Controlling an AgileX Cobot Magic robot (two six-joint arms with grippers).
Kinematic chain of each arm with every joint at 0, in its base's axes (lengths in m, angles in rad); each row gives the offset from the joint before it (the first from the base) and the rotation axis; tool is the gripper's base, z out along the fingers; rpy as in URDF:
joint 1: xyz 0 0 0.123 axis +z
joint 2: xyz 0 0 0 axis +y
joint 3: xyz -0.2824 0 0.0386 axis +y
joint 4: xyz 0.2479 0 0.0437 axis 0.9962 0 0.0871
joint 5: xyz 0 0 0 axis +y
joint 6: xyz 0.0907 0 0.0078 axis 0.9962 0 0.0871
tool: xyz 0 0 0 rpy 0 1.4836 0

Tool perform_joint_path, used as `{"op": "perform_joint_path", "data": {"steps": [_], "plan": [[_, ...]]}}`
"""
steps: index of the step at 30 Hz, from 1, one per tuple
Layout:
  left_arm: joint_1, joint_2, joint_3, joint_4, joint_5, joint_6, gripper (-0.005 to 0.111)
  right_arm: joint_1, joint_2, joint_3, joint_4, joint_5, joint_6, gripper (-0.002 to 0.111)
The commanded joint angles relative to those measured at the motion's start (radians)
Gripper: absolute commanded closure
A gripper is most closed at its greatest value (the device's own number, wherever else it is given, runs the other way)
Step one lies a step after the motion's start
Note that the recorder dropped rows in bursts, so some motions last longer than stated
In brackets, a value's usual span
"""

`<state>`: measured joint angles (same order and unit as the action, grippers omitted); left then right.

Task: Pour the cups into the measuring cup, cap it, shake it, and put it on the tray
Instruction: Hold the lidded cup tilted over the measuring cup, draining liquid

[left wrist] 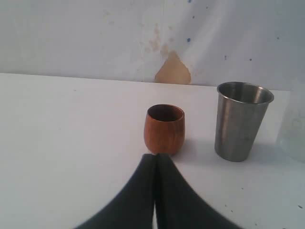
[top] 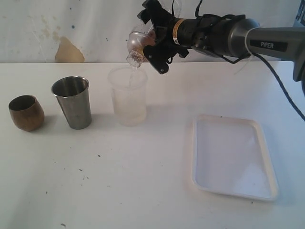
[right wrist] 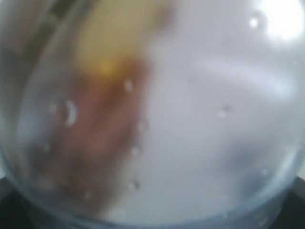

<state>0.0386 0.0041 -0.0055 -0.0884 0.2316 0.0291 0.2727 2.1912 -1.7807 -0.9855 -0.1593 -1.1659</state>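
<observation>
My right tool (top: 144, 44) is clenched around a clear cup (top: 135, 46), tipped mouth-down in the air above a frosted cup (top: 127, 97). The frosted cup stands upright near the middle of the counter (top: 119, 186), toward its back edge. A thin stream of clear liquid (top: 133, 71) falls into it. In the right wrist view the clear cup (right wrist: 190, 119) fills the frame, blurred and beaded with droplets.

My left tool (left wrist: 155, 156) is clenched on nothing, well above the counter. It points at the wooden cup (left wrist: 164, 129), which stands by the left edge. The steel tumbler (left wrist: 242, 119) is upright just beside it, apart. The white tray (top: 233, 157) lies flat toward the front right corner.
</observation>
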Motion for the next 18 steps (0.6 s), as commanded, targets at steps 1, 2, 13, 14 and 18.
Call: {"op": "perform_joint_path", "data": {"steps": [1, 2, 13, 14, 18], "plan": [[0.000, -0.004, 0.006, -0.004, -0.005, -0.002, 0.107, -0.005, -0.016, -0.014, 0.004, -0.035, -0.007, 0.108], [0.000, -0.004, 0.006, -0.004, -0.005, -0.002, 0.107, -0.005, -0.016, -0.014, 0.004, -0.040, -0.007, 0.108], [0.000, -0.004, 0.006, -0.004, -0.005, -0.002, 0.107, -0.005, -0.016, -0.014, 0.004, -0.052, -0.017, 0.108], [0.000, -0.004, 0.006, -0.004, -0.005, -0.002, 0.107, -0.005, -0.016, -0.014, 0.004, -0.052, -0.017, 0.108], [0.000, -0.004, 0.006, -0.004, -0.005, -0.002, 0.107, -0.005, -0.016, -0.014, 0.004, -0.060, -0.019, 0.108]]}}
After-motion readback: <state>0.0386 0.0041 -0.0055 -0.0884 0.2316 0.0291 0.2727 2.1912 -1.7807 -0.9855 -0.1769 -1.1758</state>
